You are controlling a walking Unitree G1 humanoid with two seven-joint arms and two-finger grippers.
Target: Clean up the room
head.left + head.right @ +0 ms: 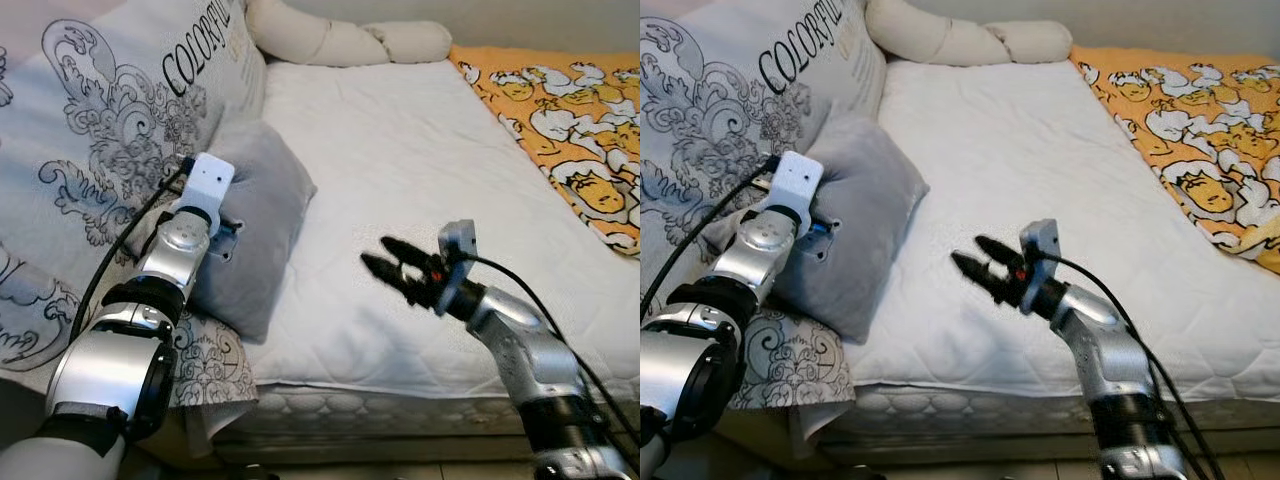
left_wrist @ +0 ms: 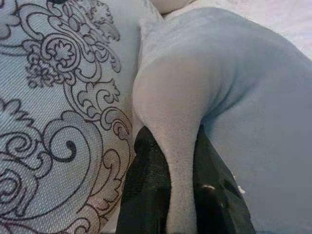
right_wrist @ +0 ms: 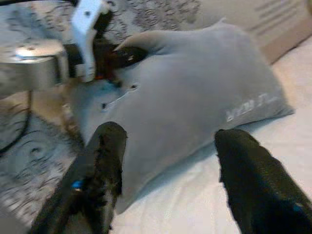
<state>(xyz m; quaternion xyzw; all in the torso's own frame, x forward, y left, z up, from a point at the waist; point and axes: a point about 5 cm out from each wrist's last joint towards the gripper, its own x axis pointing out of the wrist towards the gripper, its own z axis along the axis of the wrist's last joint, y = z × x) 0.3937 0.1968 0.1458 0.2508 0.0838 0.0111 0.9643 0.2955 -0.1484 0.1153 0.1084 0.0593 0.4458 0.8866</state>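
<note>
A grey pillow lies at the left side of the white mattress, leaning on a large patterned cushion. My left gripper is shut on a fold at the pillow's edge, one black finger on each side of the pinched fabric. Over the mattress near its front edge, my right gripper hangs open, pointing toward the pillow with nothing between its fingers.
A long cream bolster lies across the head of the bed. An orange cartoon-print blanket covers the right side. The mattress's front edge runs below my right arm.
</note>
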